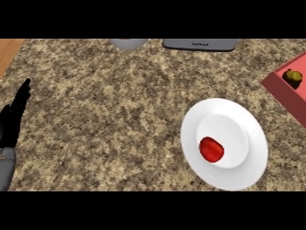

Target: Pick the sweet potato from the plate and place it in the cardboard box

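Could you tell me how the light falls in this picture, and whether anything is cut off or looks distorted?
Head view: even, soft light with no glare; the white plate looks taller than wide and casts a faint shadow at its left rim; the red item on it shows a small highlight; the pinkish-red box is cut by the right edge, two grey objects by the top; only the left hand shows.

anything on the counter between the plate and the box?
Nothing visible. The red sweet potato lies on the white round plate; the granite counter between the plate and the pink open box at upper right is bare. A small yellow-brown item already sits inside the box.
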Tool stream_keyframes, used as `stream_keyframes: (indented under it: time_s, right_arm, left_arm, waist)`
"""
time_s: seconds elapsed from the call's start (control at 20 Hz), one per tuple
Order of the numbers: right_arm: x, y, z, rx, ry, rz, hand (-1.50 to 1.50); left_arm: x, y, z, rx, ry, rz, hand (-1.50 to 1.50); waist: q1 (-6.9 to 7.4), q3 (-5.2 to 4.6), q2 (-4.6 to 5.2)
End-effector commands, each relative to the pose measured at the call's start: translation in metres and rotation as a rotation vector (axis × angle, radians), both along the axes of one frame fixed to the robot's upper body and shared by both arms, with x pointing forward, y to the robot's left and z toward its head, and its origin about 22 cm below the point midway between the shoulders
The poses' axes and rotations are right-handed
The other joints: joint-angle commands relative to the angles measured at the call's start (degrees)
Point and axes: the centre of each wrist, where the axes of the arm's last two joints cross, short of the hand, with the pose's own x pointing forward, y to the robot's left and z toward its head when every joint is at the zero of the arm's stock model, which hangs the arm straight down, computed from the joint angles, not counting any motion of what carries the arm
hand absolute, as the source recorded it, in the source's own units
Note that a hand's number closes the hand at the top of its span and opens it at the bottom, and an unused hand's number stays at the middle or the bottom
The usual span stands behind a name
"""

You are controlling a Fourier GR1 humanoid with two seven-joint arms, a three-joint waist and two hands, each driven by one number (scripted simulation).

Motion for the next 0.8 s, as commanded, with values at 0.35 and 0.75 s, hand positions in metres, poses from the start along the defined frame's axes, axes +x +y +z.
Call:
stream_keyframes:
  time_s: [0.35,0.75]
  right_arm:
    - [-0.089,-0.069,-0.003,0.011,0.018,-0.074,-1.5]
    - [-0.129,-0.092,0.003,-0.04,0.094,-0.024,-1.5]
  left_arm:
    - [-0.01,0.009,-0.004,0.009,0.013,0.035,0.0]
    - [-0.003,0.006,0.006,-0.013,-0.007,0.024,0.0]
  waist:
    - [-1.74,0.19,-0.44]
    - [-2.3,0.45,-0.31]
